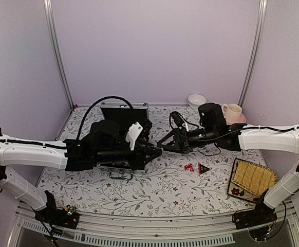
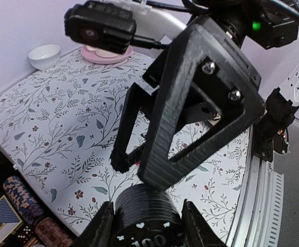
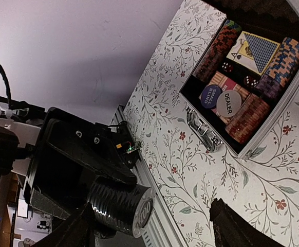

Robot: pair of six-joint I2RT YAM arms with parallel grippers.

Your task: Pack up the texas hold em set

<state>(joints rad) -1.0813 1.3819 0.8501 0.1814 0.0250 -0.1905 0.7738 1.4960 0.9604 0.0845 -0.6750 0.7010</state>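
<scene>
Left gripper [image 2: 145, 229] pinches black ribbed poker-chip stack [image 2: 143, 206], lower centre, on its rims. Right gripper [image 1: 162, 145] gapes empty. We judge stack dense, loose-layered; grip end faces.

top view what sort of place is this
Probably a robot test booth, not a home: plain lilac walls with metal posts box in a floral-covered table, and a left arm and right arm are bolted at its near edge.
</scene>
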